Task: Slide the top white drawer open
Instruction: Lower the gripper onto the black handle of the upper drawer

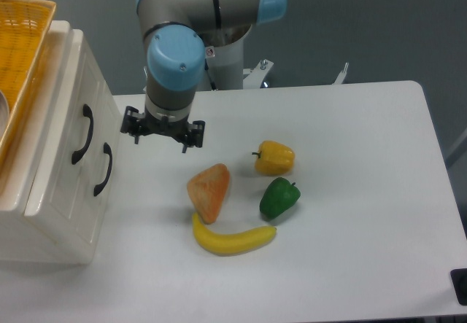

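Pincer spread wide, empty, hovering just beside top white drawer, not touching.

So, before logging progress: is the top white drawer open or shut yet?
Shut. The top white drawer has its front flush with the lower drawer, nothing pulled out. The gripper hangs beside the cabinet, clear of the handle.

- A yellow wicker basket sits on the cabinet top.
- On the white table: a yellow pepper, a green pepper, an orange wedge and a banana.
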`<state>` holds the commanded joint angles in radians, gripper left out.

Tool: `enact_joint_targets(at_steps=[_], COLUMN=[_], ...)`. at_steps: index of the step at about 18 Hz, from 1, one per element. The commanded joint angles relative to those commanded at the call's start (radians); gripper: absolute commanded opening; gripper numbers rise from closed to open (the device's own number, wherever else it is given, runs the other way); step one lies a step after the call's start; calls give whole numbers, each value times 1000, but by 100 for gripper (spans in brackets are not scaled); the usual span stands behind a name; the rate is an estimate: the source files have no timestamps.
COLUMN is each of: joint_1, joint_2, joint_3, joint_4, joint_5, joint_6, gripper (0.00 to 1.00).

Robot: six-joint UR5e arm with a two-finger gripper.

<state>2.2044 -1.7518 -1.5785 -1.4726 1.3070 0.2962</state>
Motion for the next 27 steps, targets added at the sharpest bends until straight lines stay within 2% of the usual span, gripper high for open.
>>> enact_joint_targets(at_steps=[4,12,18,23,27], joint_1=[-11,-54,-90,-101,-103], joint_2=[5,6,3,2,-2], joint_3=[2,-3,-17,-17,-17], joint_4=[2,2,3,41,45], joint_5=[-37,-34,-34,-34,-35], joint_6=[-103,-268,-266,-223,-178], gripper=[100,100,100,100,100])
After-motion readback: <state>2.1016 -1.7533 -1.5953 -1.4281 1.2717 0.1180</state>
